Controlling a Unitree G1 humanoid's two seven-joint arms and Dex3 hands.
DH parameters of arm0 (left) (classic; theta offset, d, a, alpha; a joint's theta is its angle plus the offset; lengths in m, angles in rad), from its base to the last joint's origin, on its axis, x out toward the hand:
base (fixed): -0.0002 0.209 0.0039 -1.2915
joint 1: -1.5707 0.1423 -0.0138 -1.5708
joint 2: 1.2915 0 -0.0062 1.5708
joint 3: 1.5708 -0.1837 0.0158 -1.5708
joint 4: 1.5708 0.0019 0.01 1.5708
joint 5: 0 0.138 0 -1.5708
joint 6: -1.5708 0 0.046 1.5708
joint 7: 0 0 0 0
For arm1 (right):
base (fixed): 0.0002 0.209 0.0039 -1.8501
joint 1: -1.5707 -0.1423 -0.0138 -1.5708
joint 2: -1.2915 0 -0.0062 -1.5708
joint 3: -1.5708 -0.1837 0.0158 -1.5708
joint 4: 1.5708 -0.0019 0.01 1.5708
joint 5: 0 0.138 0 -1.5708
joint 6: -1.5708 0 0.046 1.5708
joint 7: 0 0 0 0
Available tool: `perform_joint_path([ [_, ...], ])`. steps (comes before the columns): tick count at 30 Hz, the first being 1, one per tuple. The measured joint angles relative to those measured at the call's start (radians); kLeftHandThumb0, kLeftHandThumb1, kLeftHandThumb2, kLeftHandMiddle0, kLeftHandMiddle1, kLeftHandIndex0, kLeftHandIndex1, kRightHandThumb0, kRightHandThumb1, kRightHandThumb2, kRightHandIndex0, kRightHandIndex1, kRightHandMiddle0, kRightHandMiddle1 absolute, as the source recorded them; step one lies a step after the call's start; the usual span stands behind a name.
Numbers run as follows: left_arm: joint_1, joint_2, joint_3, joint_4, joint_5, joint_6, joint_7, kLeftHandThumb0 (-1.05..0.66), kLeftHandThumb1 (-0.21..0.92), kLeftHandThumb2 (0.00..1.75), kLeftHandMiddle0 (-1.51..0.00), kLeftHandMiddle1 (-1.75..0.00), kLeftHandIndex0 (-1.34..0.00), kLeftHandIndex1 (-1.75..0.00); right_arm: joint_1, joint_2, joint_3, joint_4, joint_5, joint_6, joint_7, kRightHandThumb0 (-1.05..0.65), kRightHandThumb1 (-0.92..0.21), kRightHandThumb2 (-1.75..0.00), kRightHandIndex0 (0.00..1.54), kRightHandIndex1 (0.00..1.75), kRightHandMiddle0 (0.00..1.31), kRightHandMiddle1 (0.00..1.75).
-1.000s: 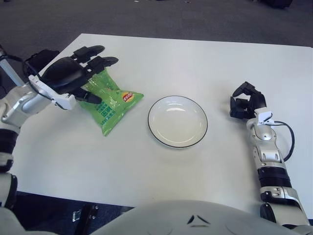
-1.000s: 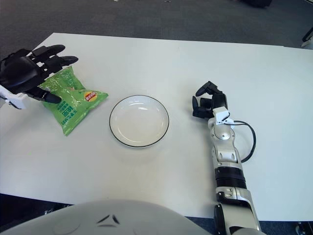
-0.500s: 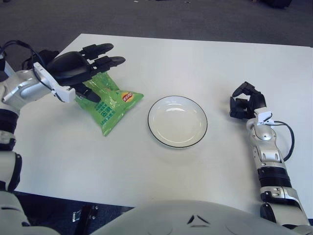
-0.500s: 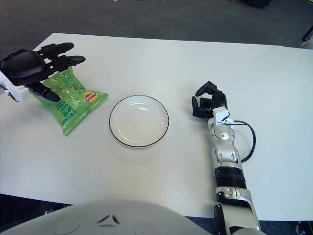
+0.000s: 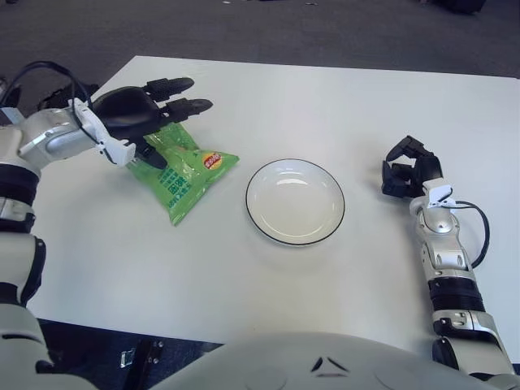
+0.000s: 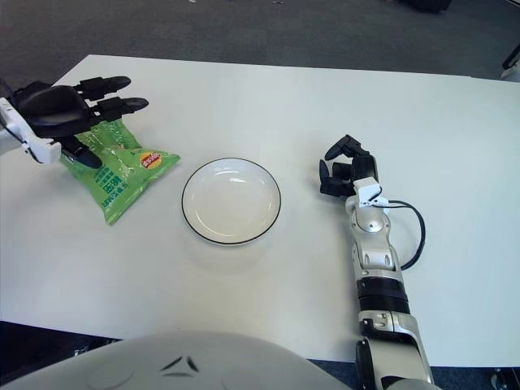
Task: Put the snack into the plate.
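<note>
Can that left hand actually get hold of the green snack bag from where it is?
Probably yes. The left hand is over the far end of the green snack bag with its fingers spread, and nothing lies between them. The plate sits apart, to the right.

Bare white table (image 5: 244, 106) lay between the green snack bag (image 5: 185, 172) and the plate (image 5: 295, 201); only the left hand (image 5: 134, 118) overhung the bag.

Snack bag (image 5: 185, 175) far-left end hidden under left hand (image 5: 130, 118); contact cannot tell.
</note>
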Motion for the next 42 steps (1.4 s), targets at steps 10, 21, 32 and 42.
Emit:
perform_joint_path([
  [10, -0.084, -0.006, -0.117, 0.091, 0.12, -0.033, 0.024, -1.05, 0.92, 0.3, 0.0, 0.0, 0.0, 0.0, 0.002, 0.001, 0.0, -0.005, 0.0, 0.002, 0.0, -0.48, -0.31, -1.33, 1.35, 1.75, 0.62, 1.75],
  [21, -0.166, -0.023, -0.206, 0.184, 0.13, -0.08, -0.061, -1.03, 0.87, 0.25, 0.0, 0.0, 0.0, 0.0, 0.007, 0.001, 0.0, -0.017, 0.0, 0.012, 0.0, -0.49, -0.31, -1.33, 1.35, 1.75, 0.62, 1.75],
  [32, -0.158, -0.076, -0.261, 0.223, 0.095, 0.006, -0.208, -0.88, 0.6, 0.52, -0.02, 0.0, 0.0, -0.02, 0.015, 0.003, 0.0, -0.033, 0.0, 0.024, 0.0, -0.49, -0.3, -1.33, 1.35, 1.75, 0.62, 1.75],
  [42, -0.158, -0.082, -0.283, 0.216, 0.029, 0.077, -0.335, -0.71, 0.43, 0.77, -0.06, -0.59, 0.0, -0.14, 0.02, 0.007, 0.0, -0.049, 0.0, 0.043, 0.0, -0.49, -0.3, -1.33, 1.34, 1.75, 0.63, 1.75],
])
